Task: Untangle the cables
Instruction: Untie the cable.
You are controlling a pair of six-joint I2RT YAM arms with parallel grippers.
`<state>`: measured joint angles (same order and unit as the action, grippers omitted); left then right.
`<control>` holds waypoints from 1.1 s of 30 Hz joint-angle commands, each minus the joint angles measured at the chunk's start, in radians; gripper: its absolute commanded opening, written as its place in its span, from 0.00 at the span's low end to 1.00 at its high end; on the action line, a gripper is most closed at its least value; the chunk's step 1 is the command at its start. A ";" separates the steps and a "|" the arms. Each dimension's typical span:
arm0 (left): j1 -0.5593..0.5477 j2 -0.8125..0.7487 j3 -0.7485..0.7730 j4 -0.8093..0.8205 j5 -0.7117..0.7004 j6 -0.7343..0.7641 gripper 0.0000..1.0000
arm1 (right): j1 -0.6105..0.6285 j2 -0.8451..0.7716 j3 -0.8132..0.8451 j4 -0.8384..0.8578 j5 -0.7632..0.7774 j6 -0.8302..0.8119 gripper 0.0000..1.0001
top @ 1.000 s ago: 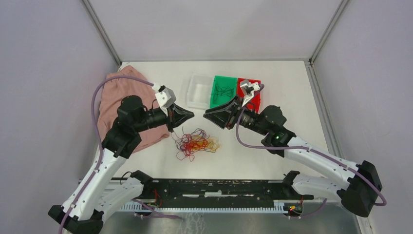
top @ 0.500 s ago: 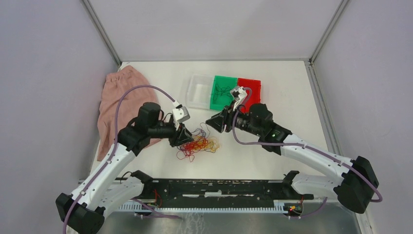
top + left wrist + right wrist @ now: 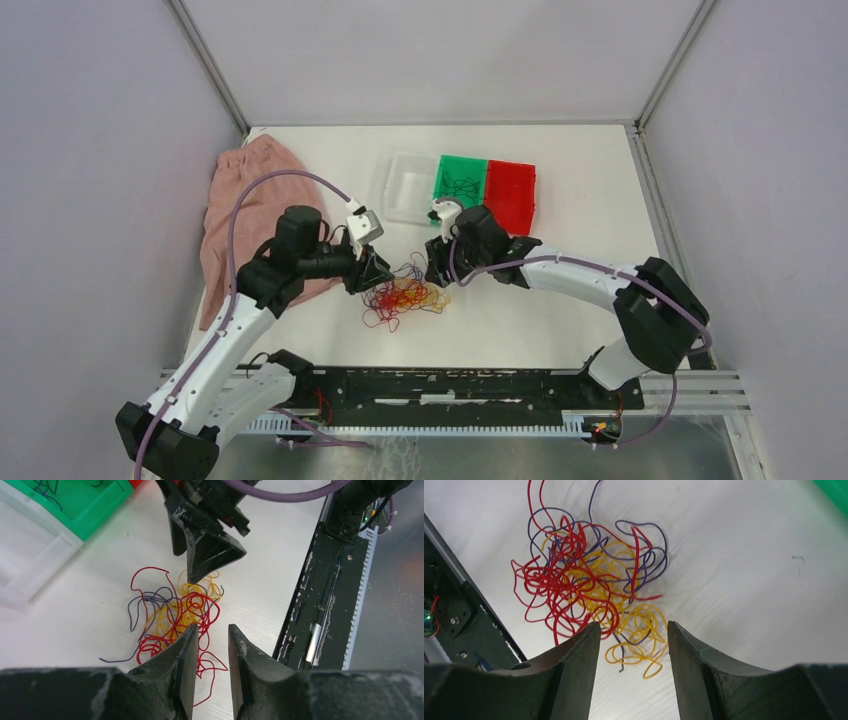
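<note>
Both of your arms have come down towards the pile since a second ago. The right gripper (image 3: 437,272) has swung off the red bin (image 3: 510,190) to the pile's right edge. The left gripper (image 3: 372,272) has dropped from beside the pink cloth (image 3: 235,215) towards the pile's left edge. The cables (image 3: 403,295) lie where they lay before, one loose tangle of red, yellow-orange and dark blue loops on the white table (image 3: 560,310). They sit just below the centre of the top view, between your two grippers.

In your left wrist view the jaws stand a little apart with a narrow gap. Their tips are well above the near red loops, and nothing is pinched between them. At the top centre of that view the right gripper's dark fingers point down at the far side of the tangle.

In your right wrist view the jaws are wider apart. Yellow loops lie on the table in the gap, and none is gripped. Neither gripper's tips touch the table.

In the upper centre of the top view, the green bin (image 3: 460,185) holds a few dark wires. It stands between the clear tray (image 3: 405,188) and the red bin.
</note>
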<state>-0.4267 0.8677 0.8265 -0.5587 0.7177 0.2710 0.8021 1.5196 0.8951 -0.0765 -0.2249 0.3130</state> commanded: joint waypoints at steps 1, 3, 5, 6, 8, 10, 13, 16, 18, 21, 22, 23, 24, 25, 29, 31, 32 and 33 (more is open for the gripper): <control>0.008 -0.019 0.057 0.033 0.035 -0.010 0.36 | -0.001 0.079 0.112 0.060 0.001 -0.052 0.59; 0.009 -0.022 0.060 0.031 0.037 -0.012 0.36 | -0.001 0.115 0.125 0.091 0.001 -0.049 0.59; 0.012 -0.024 0.063 0.028 0.037 -0.015 0.35 | -0.001 0.143 0.141 0.113 -0.005 -0.051 0.58; 0.014 -0.023 0.064 0.028 0.036 -0.014 0.36 | -0.001 0.158 0.153 0.115 0.001 -0.057 0.54; 0.015 -0.023 0.068 0.028 0.035 -0.017 0.35 | -0.001 0.179 0.177 0.094 0.035 -0.080 0.44; 0.017 -0.022 0.071 0.026 0.035 -0.021 0.35 | -0.001 0.172 0.182 0.088 0.064 -0.101 0.28; 0.018 -0.022 0.069 0.026 0.030 -0.015 0.35 | -0.001 0.109 0.183 0.088 0.063 -0.109 0.06; 0.017 -0.029 0.050 0.049 0.010 -0.024 0.35 | -0.001 -0.009 0.190 0.130 -0.056 -0.060 0.01; 0.018 -0.041 0.033 0.081 -0.019 -0.045 0.36 | -0.001 -0.096 0.192 0.174 -0.166 -0.005 0.01; 0.019 -0.080 0.004 0.146 -0.056 -0.076 0.38 | -0.002 -0.192 0.210 0.228 -0.301 0.085 0.01; 0.017 -0.092 -0.001 0.162 -0.057 -0.080 0.40 | -0.001 -0.213 0.210 0.252 -0.342 0.114 0.01; 0.019 -0.101 -0.005 0.182 -0.053 -0.087 0.42 | 0.000 -0.233 0.206 0.277 -0.365 0.141 0.01; 0.019 -0.108 -0.006 0.193 -0.044 -0.092 0.44 | 0.000 -0.246 0.202 0.302 -0.387 0.168 0.01; 0.019 -0.114 -0.005 0.200 -0.027 -0.095 0.45 | 0.000 -0.256 0.198 0.327 -0.408 0.196 0.01; 0.019 -0.104 0.008 0.197 0.056 -0.124 0.49 | 0.002 -0.271 0.183 0.441 -0.443 0.294 0.01; 0.018 -0.089 0.010 0.178 0.105 -0.136 0.52 | 0.007 -0.271 0.188 0.479 -0.444 0.324 0.01; 0.019 -0.085 0.006 0.171 0.132 -0.139 0.59 | 0.010 -0.269 0.198 0.482 -0.443 0.330 0.01; 0.018 -0.084 -0.004 0.169 0.160 -0.143 0.64 | 0.014 -0.266 0.204 0.489 -0.444 0.335 0.01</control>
<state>-0.4133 0.7723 0.8192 -0.4137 0.7517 0.1894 0.8040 1.2446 1.0767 0.2943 -0.6125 0.5537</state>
